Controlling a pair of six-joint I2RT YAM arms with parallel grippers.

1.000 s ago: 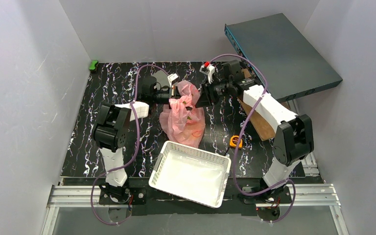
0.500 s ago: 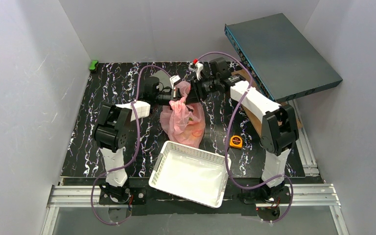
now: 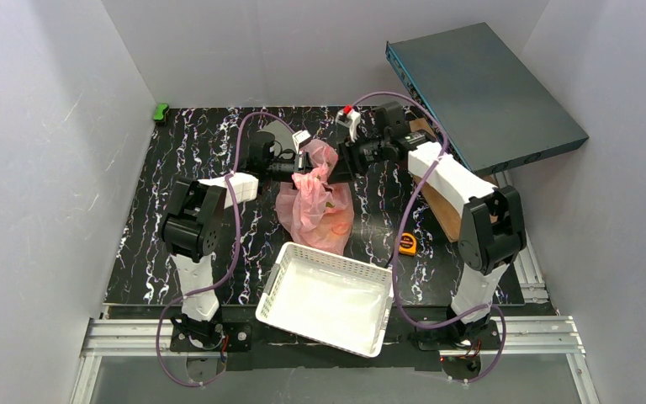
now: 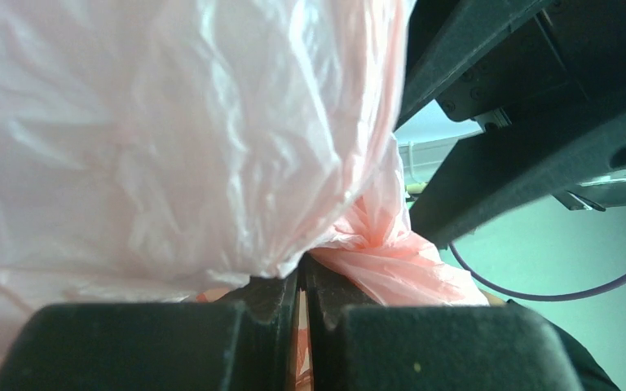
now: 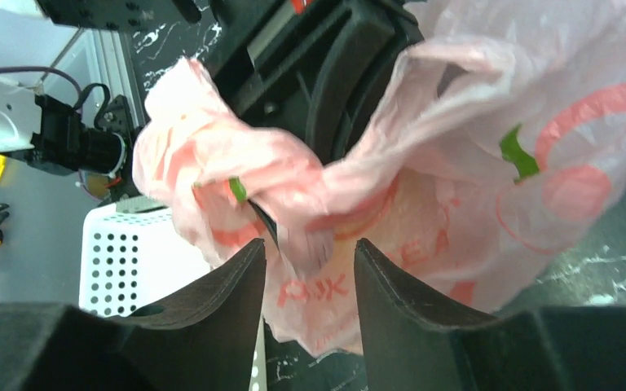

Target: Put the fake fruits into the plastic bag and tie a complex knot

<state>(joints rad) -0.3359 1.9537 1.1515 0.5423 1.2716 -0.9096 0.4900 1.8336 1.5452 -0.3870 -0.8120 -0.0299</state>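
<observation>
My right tool (image 5: 310, 249) has just spread, releasing the plastic bag (image 5: 489, 138); my left tool (image 4: 301, 287) stays pinching it, so the tying looks unfinished.

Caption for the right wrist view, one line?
Open right gripper faces the crumpled pink plastic bag; white basket beyond.

Left claw (image 4: 301, 285) pinched shut; right claw (image 5: 310, 254) parted; the 2 arms reach inward.

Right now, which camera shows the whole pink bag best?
The top camera: nearly the whole pink plastic bag shows, lying on the table. The left wrist camera shows only crinkly plastic pinched in the left gripper. The right wrist camera shows a bunched-up part close ahead of the right gripper, jaws apart.
</observation>
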